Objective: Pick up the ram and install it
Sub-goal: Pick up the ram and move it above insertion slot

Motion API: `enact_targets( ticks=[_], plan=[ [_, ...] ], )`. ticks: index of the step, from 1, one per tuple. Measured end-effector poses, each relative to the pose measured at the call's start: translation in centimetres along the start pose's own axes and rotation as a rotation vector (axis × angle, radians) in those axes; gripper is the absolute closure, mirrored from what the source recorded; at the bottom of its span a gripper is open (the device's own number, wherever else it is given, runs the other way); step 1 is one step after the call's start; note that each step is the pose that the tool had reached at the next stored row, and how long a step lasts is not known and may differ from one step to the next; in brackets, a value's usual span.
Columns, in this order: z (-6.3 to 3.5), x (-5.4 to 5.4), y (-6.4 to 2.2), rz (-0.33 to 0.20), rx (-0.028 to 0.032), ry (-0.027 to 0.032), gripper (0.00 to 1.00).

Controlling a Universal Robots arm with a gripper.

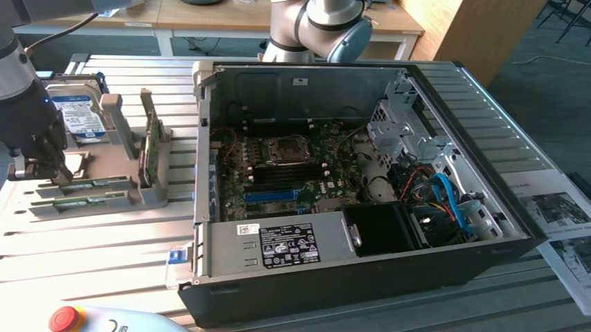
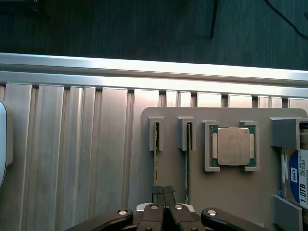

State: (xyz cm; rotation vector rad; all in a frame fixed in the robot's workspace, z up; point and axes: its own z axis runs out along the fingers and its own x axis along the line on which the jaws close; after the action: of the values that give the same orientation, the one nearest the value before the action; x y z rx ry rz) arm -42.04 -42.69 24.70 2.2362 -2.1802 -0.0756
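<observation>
Two matching green sticks stand on edge in slots of a grey holder (image 2: 231, 192). The ram (image 2: 156, 159) is the one closest to my fingertips; the other stick (image 2: 188, 159) lies beside it. My gripper (image 2: 162, 188) is shut, its tips just above the holder between the two sticks and nearer the ram, with nothing visibly held. In the exterior view the gripper (image 1: 55, 178) hangs over the holder's end at the left, by the ram (image 1: 90, 202) and the other stick (image 1: 93, 185). The open computer case (image 1: 360, 277) holds the motherboard (image 1: 277, 173).
A processor chip (image 2: 233, 147) and a hard drive (image 2: 298, 178) sit in the same holder beyond the sticks. The ribbed metal table (image 2: 72, 159) surrounds it. A red stop button (image 1: 65, 318) sits at the front; papers (image 1: 563, 221) lie at the exterior view's right.
</observation>
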Motion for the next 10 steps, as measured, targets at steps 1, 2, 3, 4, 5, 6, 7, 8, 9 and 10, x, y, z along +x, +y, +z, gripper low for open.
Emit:
enact_targets(
  ticks=[1, 2, 3, 4, 5, 6, 7, 8, 9, 10],
  plan=[
    [0.0, 0.0, 0.0, 0.0, 0.0, 0.0, 0.89],
    [0.0, 0.0, 0.0, 0.0, 0.0, 0.0, 0.89],
    [0.0, 0.0, 0.0, 0.0, 0.0, 0.0, 0.89],
    [0.0, 0.0, 0.0, 0.0, 0.0, 0.0, 0.89],
    [0.0, 0.0, 0.0, 0.0, 0.0, 0.0001, 0.89],
    [0.0, 0.0, 0.0, 0.0, 0.0, 0.0, 0.89],
    [0.0, 0.0, 0.0, 0.0, 0.0, 0.0, 0.89],
    [0.0, 0.0, 0.0, 0.0, 0.0, 0.0, 0.89],
    [0.0, 0.0, 0.0, 0.0, 0.0, 0.0, 0.89],
    [0.0, 0.0, 0.0, 0.0, 0.0, 0.0, 0.89]
  ],
)
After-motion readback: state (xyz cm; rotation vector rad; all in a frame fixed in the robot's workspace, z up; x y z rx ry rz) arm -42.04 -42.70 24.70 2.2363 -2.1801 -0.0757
